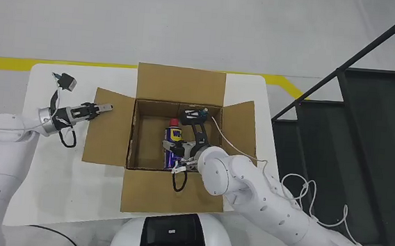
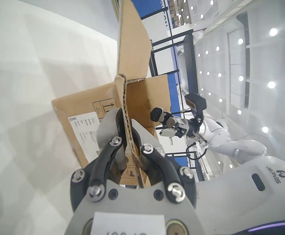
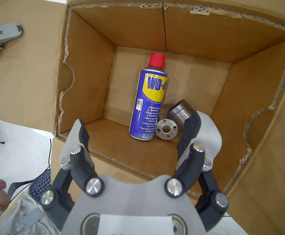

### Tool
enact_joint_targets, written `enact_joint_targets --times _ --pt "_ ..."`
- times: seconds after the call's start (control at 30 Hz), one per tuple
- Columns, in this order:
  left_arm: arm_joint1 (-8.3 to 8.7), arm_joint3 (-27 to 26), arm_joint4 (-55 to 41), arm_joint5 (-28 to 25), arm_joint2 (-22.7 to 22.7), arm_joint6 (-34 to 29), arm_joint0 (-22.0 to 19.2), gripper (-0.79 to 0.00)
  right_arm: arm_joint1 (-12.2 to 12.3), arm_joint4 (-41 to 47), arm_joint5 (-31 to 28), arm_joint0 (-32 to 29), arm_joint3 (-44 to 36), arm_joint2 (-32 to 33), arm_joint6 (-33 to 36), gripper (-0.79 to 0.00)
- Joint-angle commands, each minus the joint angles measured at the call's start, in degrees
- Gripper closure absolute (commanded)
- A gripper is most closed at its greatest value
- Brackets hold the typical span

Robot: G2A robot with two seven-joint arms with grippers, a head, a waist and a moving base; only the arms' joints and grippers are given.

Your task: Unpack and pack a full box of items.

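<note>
An open cardboard box (image 1: 179, 85) stands on the white table (image 1: 46, 188), all flaps folded out. Inside lies a blue and yellow spray can (image 3: 149, 100) with a red cap, also seen from above (image 1: 173, 138). A metal flanged bushing (image 3: 176, 120) rests against the can. My right gripper (image 3: 137, 120) hangs open above the box's near wall (image 3: 133, 160), over the can's base end, holding nothing. My left gripper (image 2: 124, 121) is shut on the edge of the box's left flap (image 2: 127, 104); from above, this gripper (image 1: 104, 107) sits at the flap's outer edge.
A dark metal stair frame (image 1: 364, 129) stands beyond the table's right side. White cables (image 1: 297, 190) trail along the right arm. Bare table surface lies left of and in front of the box. A yellow line (image 1: 48, 65) runs along the floor behind.
</note>
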Motion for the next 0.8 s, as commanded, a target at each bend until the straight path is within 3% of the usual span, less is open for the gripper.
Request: enact_joint_targets --times 0.0,0.33,0.7,0.73,0.77 --pt "0.71 -0.45 -3.61 -0.23 -1.47 0.23 1.33 0.000 0.00 0.00 0.00 0.00 0.00 0.00 0.00 -0.785" --pt "4.08 -1.74 -3.24 0.47 -4.99 -0.47 5.04 0.000 0.00 0.00 0.00 0.00 0.00 0.00 0.00 -0.785" --pt "6.13 -1.58 -2.87 1.16 -5.46 -1.15 4.10 0.000 0.00 0.00 0.00 0.00 0.00 0.00 0.00 -0.785" --pt "6.20 -1.50 -2.84 1.23 -5.22 -1.22 3.81 -0.182 0.00 0.00 0.00 0.00 0.00 0.00 0.00 -0.785" --pt "6.24 -1.26 -3.00 1.27 -5.00 -1.26 3.49 -0.785 0.00 0.00 0.00 0.00 0.00 0.00 0.00 -0.785"
